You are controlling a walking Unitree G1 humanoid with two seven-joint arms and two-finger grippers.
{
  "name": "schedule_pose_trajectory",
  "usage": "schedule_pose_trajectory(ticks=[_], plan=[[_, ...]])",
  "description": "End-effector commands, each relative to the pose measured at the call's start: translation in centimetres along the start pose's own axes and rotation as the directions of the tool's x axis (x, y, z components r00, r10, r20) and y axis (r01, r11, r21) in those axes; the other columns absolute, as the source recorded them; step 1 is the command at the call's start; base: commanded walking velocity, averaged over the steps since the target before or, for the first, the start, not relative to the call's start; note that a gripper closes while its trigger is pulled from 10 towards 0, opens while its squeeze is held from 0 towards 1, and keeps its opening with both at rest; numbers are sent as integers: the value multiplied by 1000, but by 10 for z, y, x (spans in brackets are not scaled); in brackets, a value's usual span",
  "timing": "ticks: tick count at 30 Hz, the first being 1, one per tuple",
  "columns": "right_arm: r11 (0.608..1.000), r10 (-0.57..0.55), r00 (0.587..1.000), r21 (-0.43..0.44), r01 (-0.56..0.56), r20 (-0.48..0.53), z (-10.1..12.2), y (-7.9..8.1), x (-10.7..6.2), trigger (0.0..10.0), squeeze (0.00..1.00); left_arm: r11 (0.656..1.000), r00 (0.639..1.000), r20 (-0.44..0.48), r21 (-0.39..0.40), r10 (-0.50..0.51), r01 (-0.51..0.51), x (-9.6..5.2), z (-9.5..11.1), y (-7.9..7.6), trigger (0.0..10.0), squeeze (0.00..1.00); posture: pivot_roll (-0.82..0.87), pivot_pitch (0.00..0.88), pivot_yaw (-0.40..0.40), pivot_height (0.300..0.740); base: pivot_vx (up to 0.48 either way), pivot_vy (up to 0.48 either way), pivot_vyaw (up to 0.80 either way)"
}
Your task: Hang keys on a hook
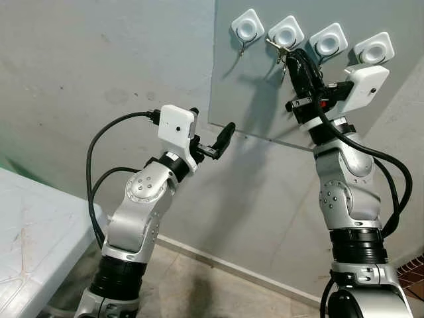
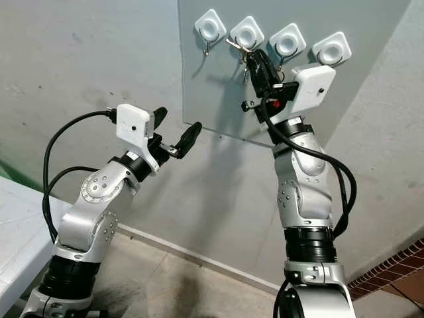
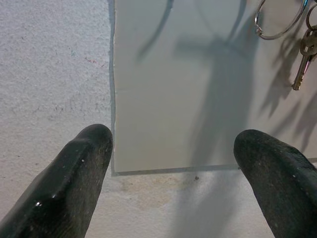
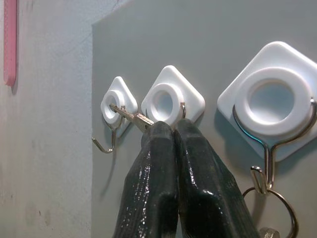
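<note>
A grey board [image 1: 265,99] on the wall carries a row of white diamond hooks [image 1: 247,28]. My right gripper [image 1: 295,56] is raised to the board between the second hook [image 1: 285,32] and third hook [image 1: 328,41], shut on a brass key [image 4: 133,116] that points towards the leftmost hook [image 4: 118,101]. The keys [image 1: 277,45] sit just under the second hook. A metal ring [image 4: 271,201] hangs on the large nearest hook [image 4: 275,99]. My left gripper [image 1: 211,126] is open, holds nothing, and sits by the board's lower left corner; a ring [image 3: 277,20] and key [image 3: 301,62] dangle beyond it.
A white table [image 1: 33,245] stands at the lower left. The rough grey wall [image 1: 99,66] runs behind both arms, with a skirting line and tiled floor [image 1: 199,285] below. A pink strip [image 4: 10,39] is on the wall left of the board.
</note>
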State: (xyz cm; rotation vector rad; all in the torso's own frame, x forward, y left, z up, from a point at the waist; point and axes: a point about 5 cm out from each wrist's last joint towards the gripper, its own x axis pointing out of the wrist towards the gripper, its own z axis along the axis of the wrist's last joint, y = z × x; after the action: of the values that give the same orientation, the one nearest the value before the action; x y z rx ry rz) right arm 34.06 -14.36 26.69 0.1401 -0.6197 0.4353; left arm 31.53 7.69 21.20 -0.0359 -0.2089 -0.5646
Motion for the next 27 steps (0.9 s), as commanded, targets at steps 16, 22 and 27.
schedule_pose_trajectory(ticks=[16,22,27], plan=[[999,42,997,-10,-41,67,14,3,15,10000,0,1000,1000,19,7,-14,14,1,6,-2,10000,0,22,48,-35,732,0,0,0],[998,61,997,-32,-59,54,12,5,15,10000,0,1000,1000,18,6,-15,15,1,6,-2,10000,0,21,48,-35,732,0,0,0],[996,77,996,-48,-76,37,10,5,15,10000,0,1000,1000,19,3,-13,13,1,6,-2,10000,0,21,48,-35,732,0,0,0]])
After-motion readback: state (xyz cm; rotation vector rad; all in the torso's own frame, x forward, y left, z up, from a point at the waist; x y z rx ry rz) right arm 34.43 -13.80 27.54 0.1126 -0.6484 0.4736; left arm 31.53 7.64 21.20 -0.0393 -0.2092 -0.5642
